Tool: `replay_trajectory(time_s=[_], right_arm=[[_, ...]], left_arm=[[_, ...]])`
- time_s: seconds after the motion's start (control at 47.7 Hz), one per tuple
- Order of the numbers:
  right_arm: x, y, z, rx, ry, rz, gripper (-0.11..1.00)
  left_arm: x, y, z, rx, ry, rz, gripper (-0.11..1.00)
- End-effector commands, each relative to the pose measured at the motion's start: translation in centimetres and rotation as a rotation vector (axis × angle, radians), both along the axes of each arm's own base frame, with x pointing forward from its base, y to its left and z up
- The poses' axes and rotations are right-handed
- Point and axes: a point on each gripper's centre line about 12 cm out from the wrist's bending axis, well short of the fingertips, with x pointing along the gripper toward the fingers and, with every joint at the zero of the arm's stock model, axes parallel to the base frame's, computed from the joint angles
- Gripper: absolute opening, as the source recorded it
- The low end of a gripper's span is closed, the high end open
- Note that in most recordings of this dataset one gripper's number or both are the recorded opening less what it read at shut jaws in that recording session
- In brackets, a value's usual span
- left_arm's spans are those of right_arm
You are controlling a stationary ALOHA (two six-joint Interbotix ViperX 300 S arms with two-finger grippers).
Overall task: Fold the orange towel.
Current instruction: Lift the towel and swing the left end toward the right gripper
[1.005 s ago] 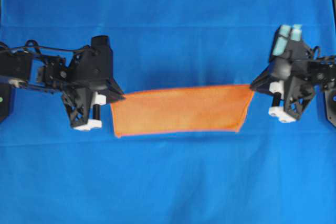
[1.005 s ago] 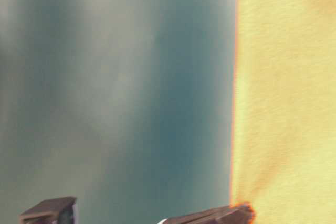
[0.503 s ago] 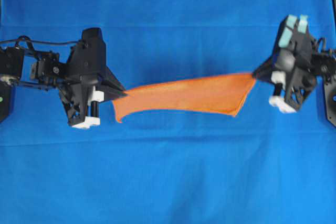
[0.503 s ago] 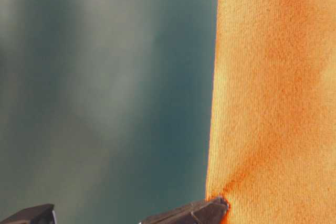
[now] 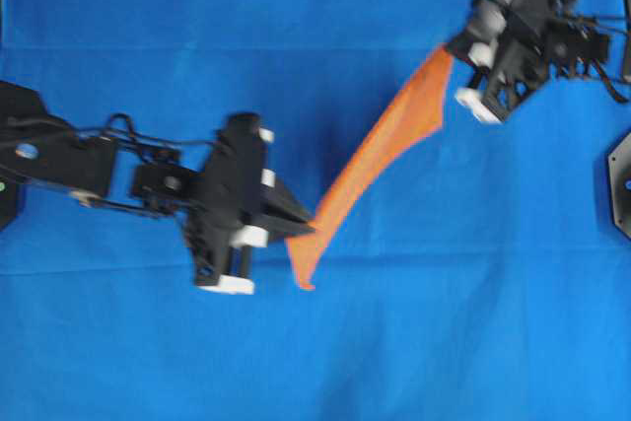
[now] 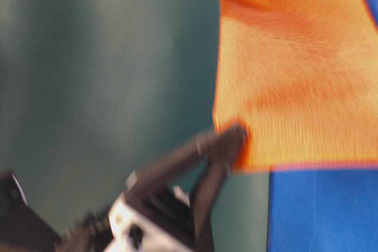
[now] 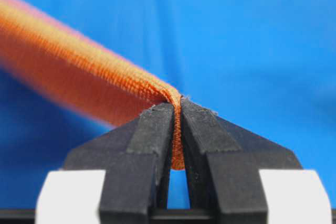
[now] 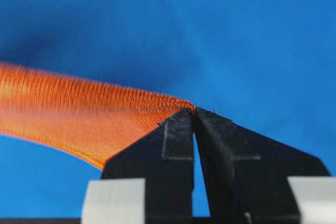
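Note:
The orange towel (image 5: 380, 150) hangs in the air as a taut band running diagonally from lower left to upper right over the blue cloth. My left gripper (image 5: 304, 229) is shut on its lower corner; the left wrist view shows the towel (image 7: 100, 85) pinched between the black fingers (image 7: 152, 140). My right gripper (image 5: 450, 54) is shut on the upper corner; the right wrist view shows the towel (image 8: 79, 111) caught at the fingertips (image 8: 178, 140). In the table-level view the towel (image 6: 295, 69) hangs as a broad sheet between both grippers.
A blue cloth (image 5: 444, 322) covers the whole table. A black arm base (image 5: 621, 184) sits at the right edge and another black part (image 5: 5, 194) at the left edge.
The left gripper has swung right and toward the front with its corner. The right gripper has moved toward the back and slightly left. The towel now runs diagonally instead of level.

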Motion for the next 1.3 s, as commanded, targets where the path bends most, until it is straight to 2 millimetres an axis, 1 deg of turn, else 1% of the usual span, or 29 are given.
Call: replay_trajectory(time_s=[0.0,0.105,0.209,0.293,0.377,0.482,0.566,0.67,0.817,0.901,0.964,1.047,1.11,1.215,1.278], right_arm=[[1.4,-1.3,1.6,-0.034,-0.047,-0.009,0.04],[2.6,-2.4,1.9,-0.055,-0.041,-0.014,0.04],[3.8,-3.1,2.0,-0.076,-0.033,-0.007,0.04],[4.4,-3.3,2.0,-0.078,-0.031,-0.004,0.04],[4.5,-3.4,2.1,-0.083,-0.032,-0.004,0.04],[4.0,-3.4,2.3,-0.086,-0.032,-0.009,0.04],[3.4,-3.2,2.5,-0.086,-0.036,-0.015,0.04],[2.0,-2.8,2.8,-0.083,-0.042,-0.031,0.04],[0.1,-2.2,2.7,-0.08,-0.04,-0.042,0.04],[-0.8,-1.9,2.6,-0.076,-0.032,-0.052,0.04],[-1.1,-1.8,2.3,-0.072,-0.019,-0.056,0.04],[-1.0,-1.8,1.6,-0.066,0.002,-0.052,0.04],[-0.5,-1.9,0.8,-0.059,0.017,-0.041,0.04],[1.2,-2.0,-0.5,-0.049,0.019,-0.003,0.04],[2.7,-2.2,-1.3,-0.042,0.007,0.027,0.04]], left_arm=[[2.1,-1.0,1.8,0.03,-0.065,-0.039,0.02],[3.7,-1.4,2.1,0.072,-0.086,-0.068,0.02],[4.8,-1.6,2.1,0.088,-0.093,-0.08,0.02],[5.2,-1.7,1.8,0.091,-0.086,-0.081,0.02],[5.3,-1.7,1.7,0.091,-0.086,-0.081,0.02],[5.6,-1.7,1.8,0.086,-0.099,-0.079,0.02],[6.6,-1.9,2.0,0.096,-0.132,-0.084,0.02],[8.4,-2.2,1.9,0.104,-0.17,-0.088,0.02],[11.9,-2.8,1.8,0.1,-0.216,-0.085,0.02],[13.4,-3.1,1.3,0.1,-0.222,-0.085,0.02],[14.1,-3.2,0.8,0.102,-0.219,-0.086,0.02],[14.1,-3.2,0.3,0.1,-0.205,-0.085,0.02],[13.6,-3.1,-0.5,0.083,-0.182,-0.076,0.02],[12.3,-3.0,-1.7,0.069,-0.145,-0.071,0.02],[11.3,-3.1,-2.6,0.061,-0.123,-0.07,0.02]])
